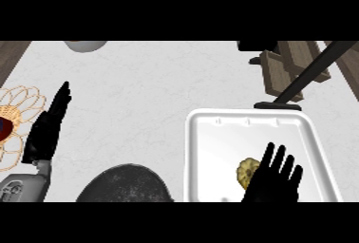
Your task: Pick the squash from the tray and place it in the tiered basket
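A knobbly yellow squash [247,172] lies in the white tray [210,137] at the lower right. My right hand [275,178] hovers over the tray with straight fingers, its left edge overlapping the squash and hiding part of it. A flower-shaped piece [20,102], made of thin gold wire, sits at the far left edge with a red and blue thing [4,128] inside it. My left hand [48,126] stands open beside the flower-shaped piece, fingers pointing up.
A dark round speckled object [127,184] lies at the bottom between my arms. A black stand base [278,105] with a slanted pole touches the tray's far rim. The tiered basket's wooden trays sit at the top right, a grey bowl [85,45] at the top left.
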Robot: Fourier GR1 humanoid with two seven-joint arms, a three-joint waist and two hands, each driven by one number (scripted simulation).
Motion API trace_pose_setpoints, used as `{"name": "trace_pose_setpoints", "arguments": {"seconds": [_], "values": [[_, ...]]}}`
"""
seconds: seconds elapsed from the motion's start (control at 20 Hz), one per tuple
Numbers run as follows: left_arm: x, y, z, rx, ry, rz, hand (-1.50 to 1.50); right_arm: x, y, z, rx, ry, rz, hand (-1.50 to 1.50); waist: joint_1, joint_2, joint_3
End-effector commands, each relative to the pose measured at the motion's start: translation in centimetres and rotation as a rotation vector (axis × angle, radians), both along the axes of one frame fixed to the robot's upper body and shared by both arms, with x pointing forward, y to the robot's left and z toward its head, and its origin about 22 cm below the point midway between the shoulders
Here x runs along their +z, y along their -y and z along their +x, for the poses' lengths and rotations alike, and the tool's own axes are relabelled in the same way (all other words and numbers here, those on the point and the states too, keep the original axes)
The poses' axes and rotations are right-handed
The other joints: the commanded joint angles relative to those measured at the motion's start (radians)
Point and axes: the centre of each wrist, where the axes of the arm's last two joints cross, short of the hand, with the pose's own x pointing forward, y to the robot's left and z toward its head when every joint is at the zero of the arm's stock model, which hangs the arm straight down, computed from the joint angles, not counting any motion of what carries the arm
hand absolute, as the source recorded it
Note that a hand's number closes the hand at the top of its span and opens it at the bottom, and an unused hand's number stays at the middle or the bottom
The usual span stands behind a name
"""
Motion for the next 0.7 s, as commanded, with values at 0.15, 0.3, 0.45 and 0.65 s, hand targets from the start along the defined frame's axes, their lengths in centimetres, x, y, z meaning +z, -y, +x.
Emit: {"name": "trace_pose_setpoints", "arguments": {"seconds": [0.15, 0.3, 0.45, 0.65], "values": [[1.4, -1.4, -0.1, -0.005, 0.007, 0.001, 0.0, -0.4, 0.1, 0.5, -0.261, -0.055, -0.037, -1.5, 0.001, -0.002, 0.001], [0.6, -1.5, 1.1, 0.002, -0.003, -0.016, 0.0, -1.1, -0.5, 1.4, -0.235, -0.05, -0.022, -1.5, -0.003, 0.004, 0.0], [0.9, -1.1, 1.0, -0.001, 0.023, 0.004, 0.0, -1.3, -0.4, 2.4, -0.237, -0.068, -0.014, -1.5, 0.003, 0.002, 0.0], [0.1, -1.2, 0.6, 0.008, 0.009, -0.013, 0.0, -3.1, -0.1, 2.5, -0.256, -0.083, 0.01, -1.5, 0.003, 0.001, 0.001]]}}
